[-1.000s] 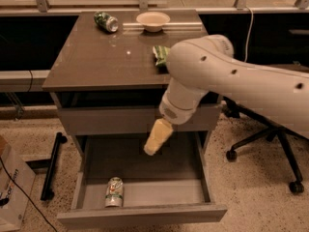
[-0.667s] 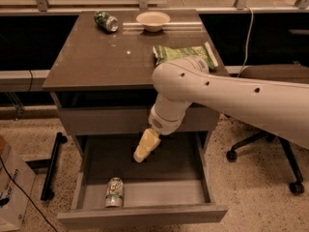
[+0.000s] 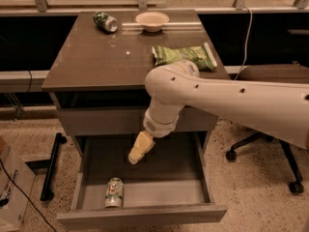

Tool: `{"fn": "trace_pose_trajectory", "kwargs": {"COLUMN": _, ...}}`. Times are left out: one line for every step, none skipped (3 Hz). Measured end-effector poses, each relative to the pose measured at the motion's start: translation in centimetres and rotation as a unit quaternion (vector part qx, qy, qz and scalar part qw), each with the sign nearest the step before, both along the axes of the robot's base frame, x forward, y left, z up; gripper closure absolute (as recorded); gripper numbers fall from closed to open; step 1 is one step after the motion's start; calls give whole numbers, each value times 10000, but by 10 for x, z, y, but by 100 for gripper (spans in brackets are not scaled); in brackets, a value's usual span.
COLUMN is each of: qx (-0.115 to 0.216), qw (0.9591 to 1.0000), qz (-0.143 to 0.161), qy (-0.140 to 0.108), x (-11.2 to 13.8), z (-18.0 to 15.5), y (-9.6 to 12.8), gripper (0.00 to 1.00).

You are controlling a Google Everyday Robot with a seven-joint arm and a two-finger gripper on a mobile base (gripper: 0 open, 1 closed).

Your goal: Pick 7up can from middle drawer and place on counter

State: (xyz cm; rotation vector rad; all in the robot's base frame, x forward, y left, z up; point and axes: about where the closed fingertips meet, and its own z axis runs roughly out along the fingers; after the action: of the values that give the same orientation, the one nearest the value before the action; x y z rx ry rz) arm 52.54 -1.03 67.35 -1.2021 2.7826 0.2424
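Observation:
The 7up can (image 3: pixel 114 193) lies on its side at the front left of the open middle drawer (image 3: pixel 145 216), silver top toward the front. My gripper (image 3: pixel 135 155) hangs from the white arm above the drawer's middle, up and to the right of the can and apart from it. The counter (image 3: pixel 96 62) is the glossy grey-brown top of the cabinet above.
On the counter are a darker green can (image 3: pixel 105 21) lying at the back left, a white bowl (image 3: pixel 152 20) at the back, and a green chip bag (image 3: pixel 186 56) on the right. An office chair (image 3: pixel 270 149) stands right of the cabinet. A cardboard box (image 3: pixel 12 192) sits at left.
The arm has swung left and down, bringing the gripper lower over the drawer and closer to the 7up can. The chip bag is now uncovered.

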Motion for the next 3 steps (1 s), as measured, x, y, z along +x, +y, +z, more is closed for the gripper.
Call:
{"fn": "trace_pose_trajectory", "kwargs": {"qx": 23, "qw": 9991, "qz": -255, "qy": 352, "x": 3, "z": -41, "y": 31, "gripper": 0}}
{"fn": "trace_pose_trajectory", "kwargs": {"qx": -57, "qw": 9956, "qz": -621, "qy": 695, "x": 2, "z": -87, "y": 52, "gripper": 0}}
{"fn": "trace_pose_trajectory", "kwargs": {"qx": -288, "qw": 9890, "qz": -1119, "qy": 922, "x": -1, "z": -132, "y": 70, "gripper": 0}}
